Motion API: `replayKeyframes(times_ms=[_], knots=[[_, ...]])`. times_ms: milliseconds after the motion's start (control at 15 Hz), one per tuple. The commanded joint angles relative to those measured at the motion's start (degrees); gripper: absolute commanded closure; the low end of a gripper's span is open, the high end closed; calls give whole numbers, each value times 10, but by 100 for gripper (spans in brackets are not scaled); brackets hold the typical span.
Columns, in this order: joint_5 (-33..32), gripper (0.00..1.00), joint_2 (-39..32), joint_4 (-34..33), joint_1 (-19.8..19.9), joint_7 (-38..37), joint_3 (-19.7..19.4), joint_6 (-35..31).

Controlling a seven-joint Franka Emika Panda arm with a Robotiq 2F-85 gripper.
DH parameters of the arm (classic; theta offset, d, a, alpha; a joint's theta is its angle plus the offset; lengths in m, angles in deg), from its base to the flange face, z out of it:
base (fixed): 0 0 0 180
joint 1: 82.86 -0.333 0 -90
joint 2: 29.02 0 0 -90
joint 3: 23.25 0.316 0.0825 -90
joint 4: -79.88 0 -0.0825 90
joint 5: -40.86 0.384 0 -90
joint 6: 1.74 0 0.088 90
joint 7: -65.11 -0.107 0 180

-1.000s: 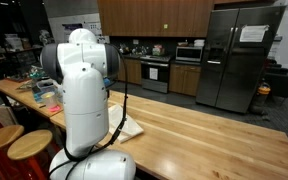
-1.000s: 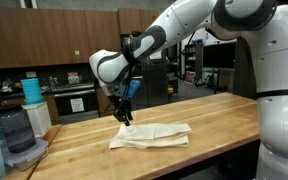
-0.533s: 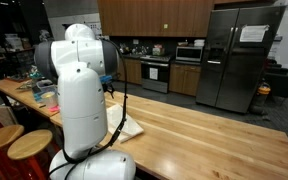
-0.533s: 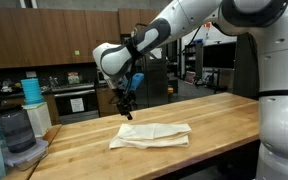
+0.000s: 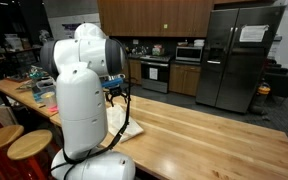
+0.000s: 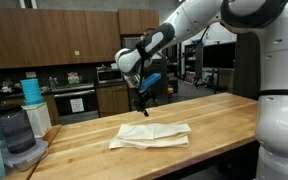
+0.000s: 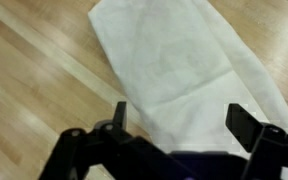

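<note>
A folded white cloth [image 6: 150, 134] lies flat on the wooden table [image 6: 214, 125]. In the wrist view the cloth [image 7: 184, 65] fills the middle, directly below my gripper [image 7: 181, 118], whose fingers stand wide apart with nothing between them. In an exterior view the gripper [image 6: 141, 104] hangs open above the cloth, clear of it. From the opposite side my own white arm hides most of the cloth [image 5: 127, 127], and the gripper [image 5: 117, 97] shows just past the arm.
A stack of containers and a blue cup [image 6: 31, 92] stand at the table's end. Clutter [image 5: 39, 85] lies on the far part of the table. Wooden stools [image 5: 24, 148] stand beside it. A kitchen with a fridge [image 5: 236, 55] lies behind.
The gripper opened, rose, and moved over the middle of the cloth. The cloth stays flat on the table.
</note>
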Motion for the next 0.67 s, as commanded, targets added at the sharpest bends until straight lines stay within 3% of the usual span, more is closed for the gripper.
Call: replayKeyframes(times_ms=[0,600], knots=[[41,0,18,21,11,-33,-12,19],[109,0,-5,23,24,-66,-29,70]])
